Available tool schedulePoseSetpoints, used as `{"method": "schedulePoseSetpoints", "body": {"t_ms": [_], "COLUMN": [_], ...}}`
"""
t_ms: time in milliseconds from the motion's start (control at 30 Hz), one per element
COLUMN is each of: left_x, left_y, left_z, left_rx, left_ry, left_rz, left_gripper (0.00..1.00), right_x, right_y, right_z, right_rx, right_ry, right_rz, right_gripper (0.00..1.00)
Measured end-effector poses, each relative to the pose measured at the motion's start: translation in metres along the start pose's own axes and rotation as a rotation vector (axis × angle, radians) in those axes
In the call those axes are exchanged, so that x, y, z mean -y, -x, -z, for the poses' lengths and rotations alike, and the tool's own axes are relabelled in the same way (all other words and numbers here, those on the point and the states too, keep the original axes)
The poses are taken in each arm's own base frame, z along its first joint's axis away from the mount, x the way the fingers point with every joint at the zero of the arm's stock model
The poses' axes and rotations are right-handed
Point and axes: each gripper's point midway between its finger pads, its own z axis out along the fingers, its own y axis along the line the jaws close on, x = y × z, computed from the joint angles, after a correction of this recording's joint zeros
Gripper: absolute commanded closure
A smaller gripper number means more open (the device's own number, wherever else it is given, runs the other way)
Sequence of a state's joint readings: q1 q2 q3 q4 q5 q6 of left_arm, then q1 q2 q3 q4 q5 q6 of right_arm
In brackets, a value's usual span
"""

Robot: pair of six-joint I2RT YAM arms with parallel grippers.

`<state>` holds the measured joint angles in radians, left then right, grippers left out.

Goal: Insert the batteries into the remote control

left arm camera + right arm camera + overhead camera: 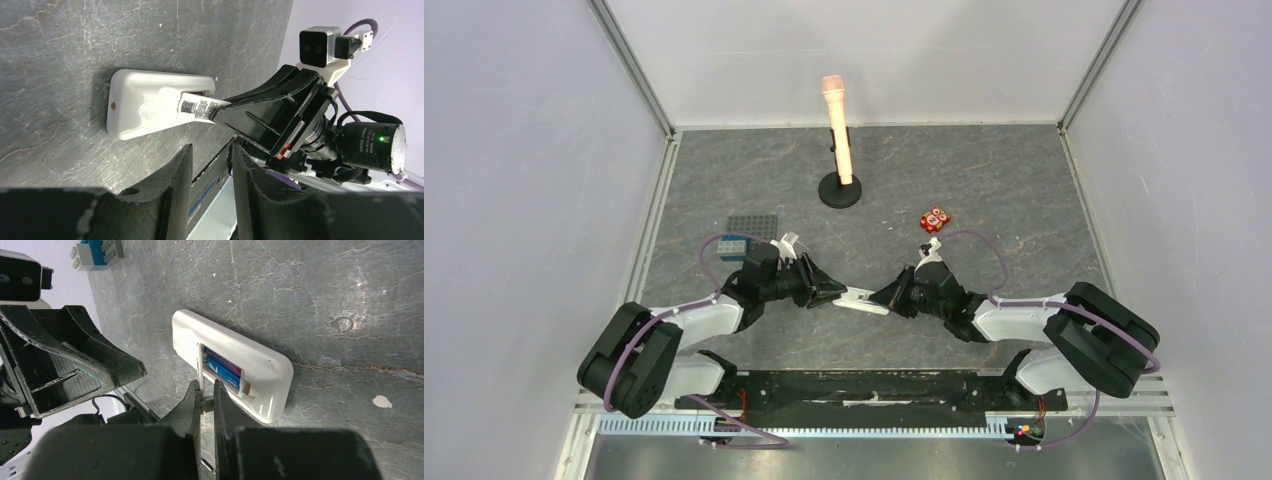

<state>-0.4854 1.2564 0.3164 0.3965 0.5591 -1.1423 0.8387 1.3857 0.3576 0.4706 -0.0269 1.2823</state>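
The grey, marble-patterned worktop fills the booth, and both arms reach inward to meet near the middle of its near side. At the back a peach-coloured microphone stands upright on a round black base. Between the two hands the white remote control lies flat on the worktop, back side up, with its battery compartment uncovered. The left hand hovers just beside the remote, its fingers partly apart with nothing between them. The right hand is pinched nearly closed on the thin white battery cover, which slants up from the compartment. Behind the left arm sits a grey studded plate with a blue brick, and a small red block lies behind the right. The batteries, one blue and one purple cell, lie side by side in the compartment.
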Motion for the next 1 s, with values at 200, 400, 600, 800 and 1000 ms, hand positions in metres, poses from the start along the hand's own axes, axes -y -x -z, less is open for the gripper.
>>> {"method": "schedulePoseSetpoints", "body": {"t_ms": [200, 400, 600, 800, 1000], "left_x": [-0.002, 0.002, 0.002, -0.005, -0.006], "left_y": [-0.001, 0.003, 0.006, 0.005, 0.009], "left_z": [-0.005, -0.010, -0.017, -0.025, -0.031], "left_rx": [-0.019, -0.020, -0.023, -0.021, 0.028], "left_ry": [-0.009, -0.024, -0.024, -0.010, -0.007], "left_rz": [0.000, -0.008, -0.010, -0.014, -0.045], "left_gripper": [0.61, 0.63, 0.66, 0.70, 0.70], "right_x": [0.002, 0.004, -0.001, -0.003, -0.005], "right_y": [0.001, 0.000, 0.000, 0.000, -0.001], "right_z": [-0.002, -0.005, -0.014, -0.019, -0.024], "right_rx": [0.001, -0.005, -0.033, -0.061, -0.082], "right_ry": [-0.011, -0.034, -0.071, -0.109, -0.148], "right_rz": [-0.023, -0.033, -0.024, -0.028, -0.030], "right_gripper": [1.00, 1.00, 0.98, 0.94, 0.93]}}
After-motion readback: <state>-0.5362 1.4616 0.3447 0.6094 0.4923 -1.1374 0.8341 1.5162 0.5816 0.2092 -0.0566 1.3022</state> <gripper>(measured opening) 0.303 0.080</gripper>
